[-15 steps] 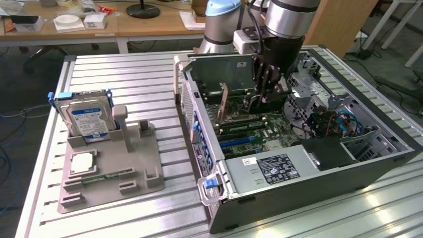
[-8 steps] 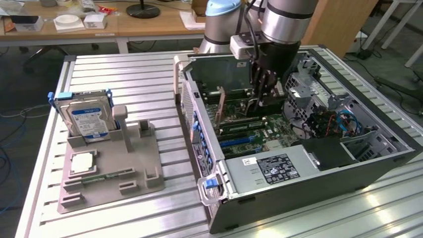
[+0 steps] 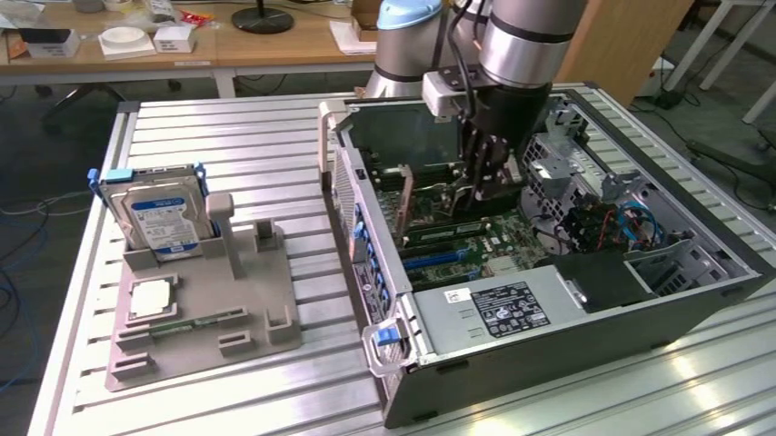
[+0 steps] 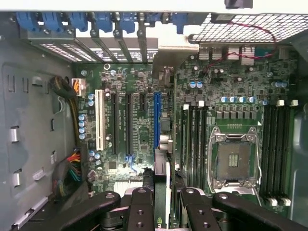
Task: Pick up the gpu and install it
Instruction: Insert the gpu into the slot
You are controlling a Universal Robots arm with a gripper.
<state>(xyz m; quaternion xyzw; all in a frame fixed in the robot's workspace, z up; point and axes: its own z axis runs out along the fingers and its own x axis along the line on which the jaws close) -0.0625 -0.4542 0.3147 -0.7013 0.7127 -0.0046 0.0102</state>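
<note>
My gripper [image 3: 482, 193] reaches down into the open computer case [image 3: 679, 272], shut on the gpu [image 3: 427, 186]. The card is thin and stands on edge over the motherboard's expansion slots. In the wrist view the gpu [image 4: 162, 171] shows edge-on between my two black fingers [image 4: 142, 207], running beside the long blue slot [image 4: 156, 120] toward the rear bracket openings. The gripper [image 4: 162, 195] clamps its upper edge. Whether the card's lower edge sits in a slot I cannot tell.
A grey holder [image 3: 243, 318] on the table at the exterior view's left carries a hard drive [image 3: 162, 220] and a square processor chip [image 3: 155, 298]. Inside the case are an empty CPU socket [image 4: 236, 156], memory slots [image 4: 195, 139], cables [image 3: 612, 227] and a labelled power supply [image 3: 503, 309].
</note>
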